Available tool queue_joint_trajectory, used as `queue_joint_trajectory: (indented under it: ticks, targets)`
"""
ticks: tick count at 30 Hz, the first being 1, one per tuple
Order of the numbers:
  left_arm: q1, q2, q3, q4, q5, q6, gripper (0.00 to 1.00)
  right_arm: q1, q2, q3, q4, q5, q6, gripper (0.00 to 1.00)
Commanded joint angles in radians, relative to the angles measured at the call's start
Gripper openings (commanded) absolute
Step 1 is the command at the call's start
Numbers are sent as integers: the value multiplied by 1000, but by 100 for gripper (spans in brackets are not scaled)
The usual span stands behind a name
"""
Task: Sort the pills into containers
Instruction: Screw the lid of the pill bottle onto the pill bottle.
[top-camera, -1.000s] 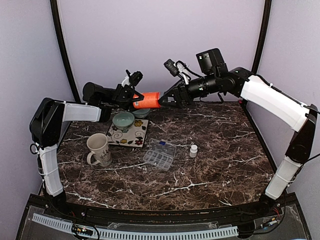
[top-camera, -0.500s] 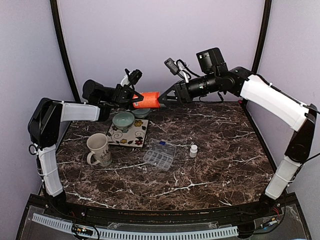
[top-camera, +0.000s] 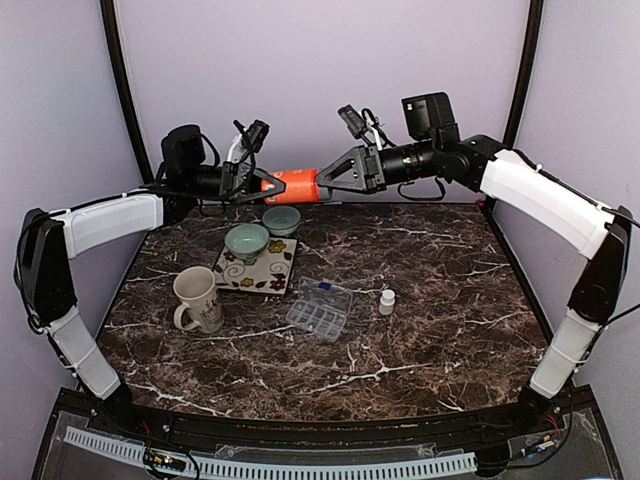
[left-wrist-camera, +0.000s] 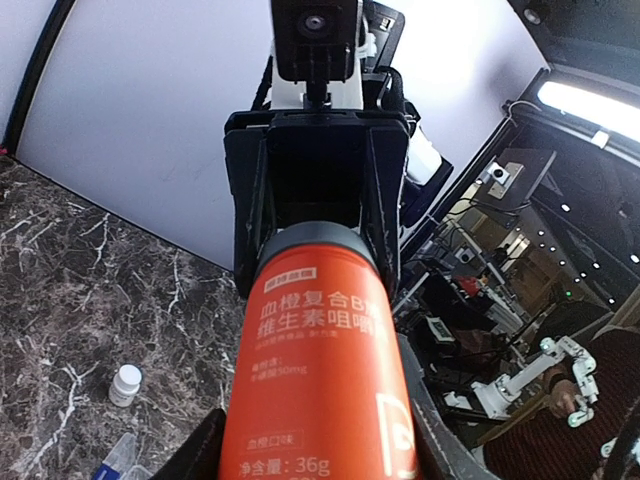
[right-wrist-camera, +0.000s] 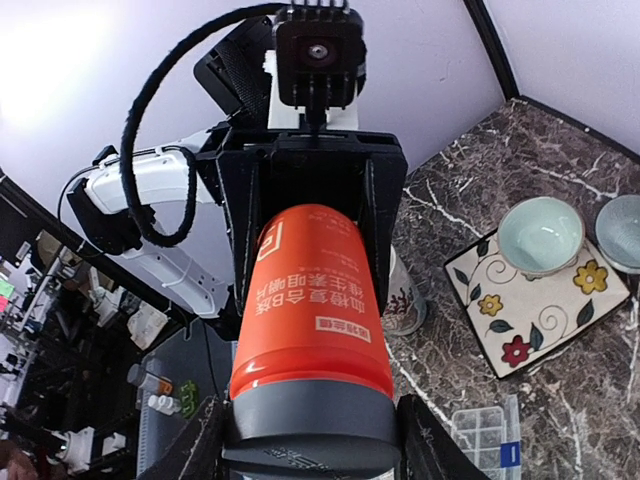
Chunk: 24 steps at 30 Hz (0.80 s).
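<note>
A: Hazards?
B: Orange bottle (top-camera: 292, 186) held level in the air; left hand (top-camera: 262, 185) clenched on its body, right hand (top-camera: 325, 183) clenched on the grey cap (right-wrist-camera: 312, 425). Once uncapped, pills could spill. Organiser box (top-camera: 319, 309) lies on the tabletop (top-camera: 440, 290) between mug (top-camera: 198, 299) and white vial (top-camera: 387, 301), well apart.
A: Count?
B: Orange bottle 1; organiser box 1; white vial 1; mug 1; bowls (top-camera: 246, 241) 2; loose pills, none visible.
</note>
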Motion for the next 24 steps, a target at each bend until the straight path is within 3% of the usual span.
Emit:
queue_joint_trajectory:
  ticks: [1, 11, 24]
  targets:
    - [-82, -80, 71, -299, -153, 349, 0, 18, 59, -32, 91, -35, 137, 0]
    - [-158, -156, 61, -399, -324, 596, 1, 18, 75, -104, 265, -121, 382, 0]
    - [-309, -244, 40, -488, -745, 985, 5, 21, 84, -178, 362, -170, 538, 0]
